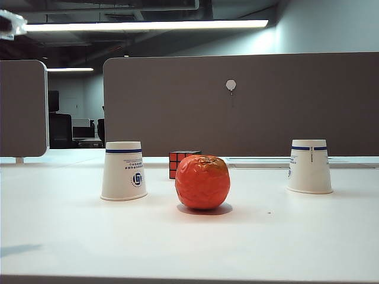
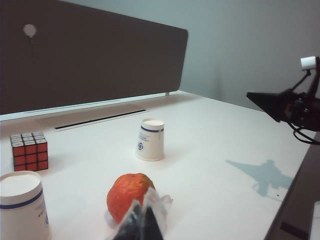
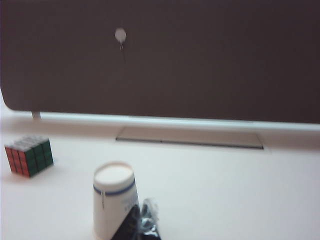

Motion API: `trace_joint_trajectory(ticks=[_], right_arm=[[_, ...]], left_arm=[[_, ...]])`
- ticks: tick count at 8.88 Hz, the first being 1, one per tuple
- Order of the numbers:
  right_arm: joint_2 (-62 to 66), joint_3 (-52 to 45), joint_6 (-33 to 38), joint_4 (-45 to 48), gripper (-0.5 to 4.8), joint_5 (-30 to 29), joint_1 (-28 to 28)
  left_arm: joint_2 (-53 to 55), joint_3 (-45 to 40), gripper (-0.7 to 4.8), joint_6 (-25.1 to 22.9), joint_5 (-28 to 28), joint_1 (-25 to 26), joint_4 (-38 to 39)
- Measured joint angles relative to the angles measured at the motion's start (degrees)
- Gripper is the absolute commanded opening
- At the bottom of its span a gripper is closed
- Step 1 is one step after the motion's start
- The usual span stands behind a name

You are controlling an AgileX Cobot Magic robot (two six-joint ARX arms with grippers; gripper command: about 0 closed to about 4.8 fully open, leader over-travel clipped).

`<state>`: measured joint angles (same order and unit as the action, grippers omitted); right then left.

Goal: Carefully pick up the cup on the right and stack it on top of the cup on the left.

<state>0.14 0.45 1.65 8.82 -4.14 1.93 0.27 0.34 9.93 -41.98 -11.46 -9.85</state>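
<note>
Right cup (image 1: 309, 167) sits upside down on the table (image 1: 189, 242), far from the left cup (image 1: 123, 171). Its bottom is cut off behind the closed right gripper (image 3: 142, 227). The left gripper (image 2: 142, 222) looks closed, half hiding the orange (image 2: 127, 196).

Right cup (image 1: 309, 166): white paper, blue-banded, inverted on the table, well apart from its counterpart. Left cup (image 1: 123, 170): identical, inverted, logo printed.
</note>
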Motion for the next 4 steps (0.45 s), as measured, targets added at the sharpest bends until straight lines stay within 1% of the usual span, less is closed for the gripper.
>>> trace_joint_trajectory(ticks=[1, 2, 3, 4], right_arm=[[0.0, 0.0, 0.7, 1.3, -0.01, 0.0, 0.0], [0.0, 0.3, 1.6, 2.1, 0.99, 0.0, 0.0], [0.8, 31.2, 3.3, -19.9, 1.54, -3.5, 0.0], [5.4, 38.2, 2.8, -26.8, 1.62, -3.5, 0.0]], left_arm=[[0.0, 0.0, -0.05, 0.0, -0.3, 0.0, -0.2], [0.0, 0.0, -0.05, 0.1, -0.5, 0.0, -0.3], [0.0, 0.0, -0.04, 0.2, -2.1, 0.0, -0.3], [0.0, 0.0, -0.02, 0.2, -2.9, 0.0, -0.3]])
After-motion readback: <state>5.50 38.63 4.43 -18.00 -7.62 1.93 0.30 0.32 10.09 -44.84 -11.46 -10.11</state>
